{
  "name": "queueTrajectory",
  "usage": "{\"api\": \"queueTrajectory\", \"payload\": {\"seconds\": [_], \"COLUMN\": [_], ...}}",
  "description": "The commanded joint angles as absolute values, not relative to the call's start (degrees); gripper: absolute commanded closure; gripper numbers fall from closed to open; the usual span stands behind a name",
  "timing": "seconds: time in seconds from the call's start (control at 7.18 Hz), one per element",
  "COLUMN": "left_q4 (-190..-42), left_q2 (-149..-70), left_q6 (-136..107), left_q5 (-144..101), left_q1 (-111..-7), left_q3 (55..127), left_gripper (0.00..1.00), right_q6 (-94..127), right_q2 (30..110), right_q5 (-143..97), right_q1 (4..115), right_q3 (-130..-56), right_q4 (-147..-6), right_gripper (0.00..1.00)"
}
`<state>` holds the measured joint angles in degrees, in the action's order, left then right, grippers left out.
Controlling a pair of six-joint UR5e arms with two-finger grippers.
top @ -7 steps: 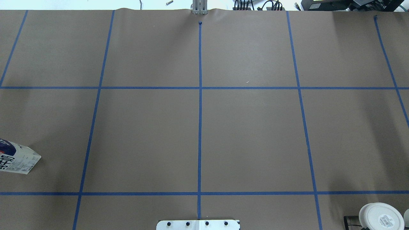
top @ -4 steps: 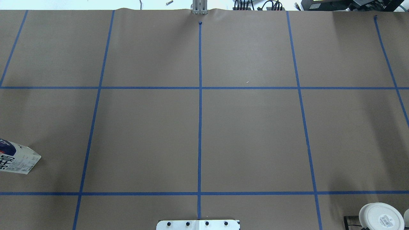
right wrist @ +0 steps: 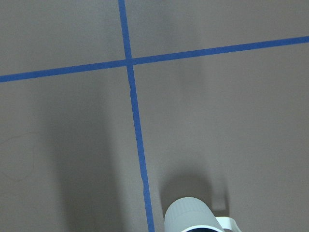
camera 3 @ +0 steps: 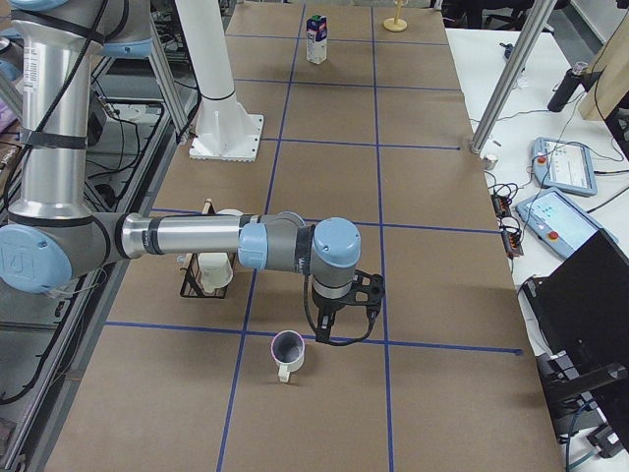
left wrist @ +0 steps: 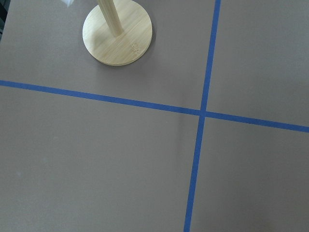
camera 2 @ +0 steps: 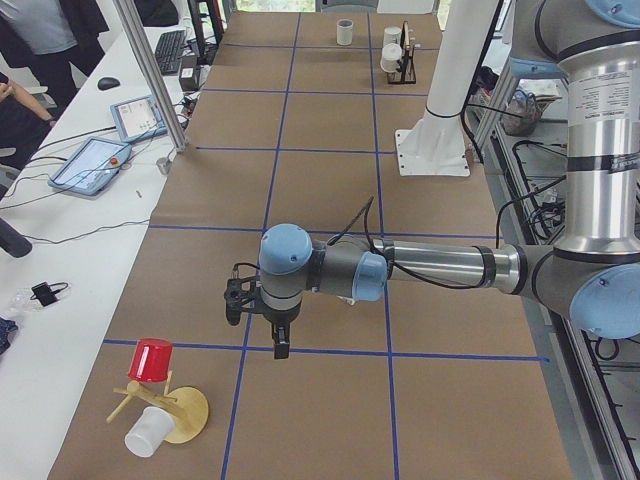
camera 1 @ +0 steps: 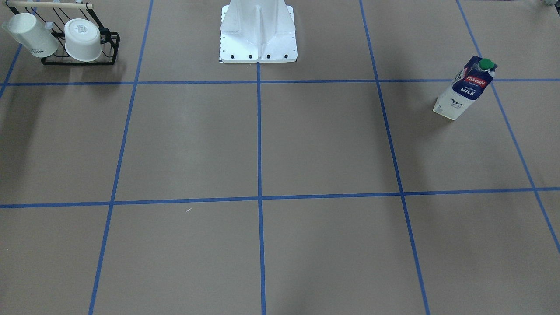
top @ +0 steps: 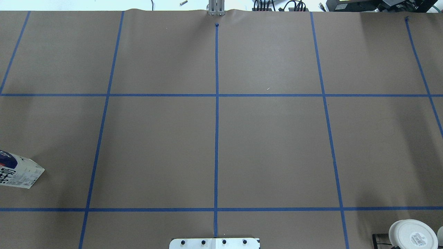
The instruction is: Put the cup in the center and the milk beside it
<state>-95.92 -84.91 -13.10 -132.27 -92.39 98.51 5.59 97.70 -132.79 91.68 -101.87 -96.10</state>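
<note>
The cup (camera 3: 288, 352), a small white mug with a dark grey inside, stands upright by a blue tape line at the table's end on my right. Its rim shows at the bottom of the right wrist view (right wrist: 190, 218). My right gripper (camera 3: 344, 317) hangs well above the table beside it, apart from it; I cannot tell if it is open. The milk (camera 1: 466, 86), a navy and white carton with a green cap, stands upright on my left side, at the overhead view's left edge (top: 18, 171). My left gripper (camera 2: 257, 322) hovers over the table; I cannot tell if it is open.
A black wire rack (camera 1: 78, 56) with two white cups stands near my base (camera 1: 258, 48) on my right, close to the mug (camera 3: 209, 267). A wooden stand (camera 2: 165, 410) with a red and a white cup is at the left end, its base under the left wrist (left wrist: 117, 31).
</note>
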Motion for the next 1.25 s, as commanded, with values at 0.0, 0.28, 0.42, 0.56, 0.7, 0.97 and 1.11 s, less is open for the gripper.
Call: {"api": "queueTrajectory", "payload": {"seconds": [0.0, 0.28, 0.42, 0.56, 0.7, 0.97, 1.11], "left_q4": [-95.71, -96.41, -97.81, -97.91, -97.91, -97.91, -97.91], "left_q2": [-85.34, -84.47, -84.29, -84.29, -84.29, -84.46, -84.46], "left_q6": [-12.92, -12.83, -13.01, -13.09, -13.18, -13.45, -13.53], "left_q5": [-132.02, -131.84, -131.92, -132.27, -132.36, -132.36, -132.36], "left_q1": [-92.29, -92.2, -92.28, -92.29, -92.29, -92.29, -92.29], "left_q3": [98.35, 98.44, 98.44, 98.52, 98.96, 99.05, 99.05], "left_gripper": [0.01, 0.01, 0.01, 0.01, 0.01, 0.01, 0.01], "right_q6": [5.19, 4.4, 4.22, 0.39, -5.39, -5.28, -4.93], "right_q2": [97.73, 98.79, 98.96, 100.97, 104.64, 106.87, 106.7], "right_q5": [-133.59, -134.12, -136.12, -136.4, -136.23, -136.14, -135.88], "right_q1": [91.67, 91.67, 91.67, 91.67, 91.67, 91.67, 91.67], "right_q3": [-100.82, -99.5, -98.97, -99.14, -98.53, -97.83, -93.99], "right_q4": [-95.72, -91.77, -91.58, -91.06, -88.36, -88.33, -87.89], "right_gripper": [0.0, 0.0, 0.0, 0.0, 0.0, 0.0, 0.0]}}
